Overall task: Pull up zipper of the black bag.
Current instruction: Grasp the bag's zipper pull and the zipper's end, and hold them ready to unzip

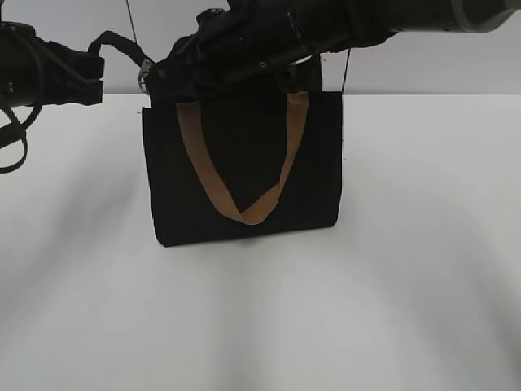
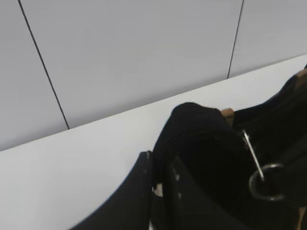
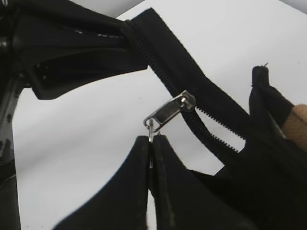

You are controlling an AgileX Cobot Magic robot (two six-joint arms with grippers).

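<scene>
The black bag (image 1: 244, 175) with a brown strap (image 1: 244, 208) stands upright on the white table. My right gripper (image 3: 152, 139) is shut on the metal pull tab of the silver zipper slider (image 3: 171, 111); the zipper is closed beyond the slider and its teeth part on the near side. In the exterior view my right gripper (image 1: 175, 69) reaches over the bag's top left. My left gripper (image 2: 160, 165) is shut on a black fabric tab (image 2: 196, 129) at the bag's top left corner, beside a metal ring (image 2: 264, 182). It shows in the exterior view (image 1: 110, 45) too.
The white table (image 1: 407, 285) spreads around the bag. A pale panelled wall (image 2: 144, 48) stands behind. Black cables (image 1: 12, 138) hang from the left arm at the left edge.
</scene>
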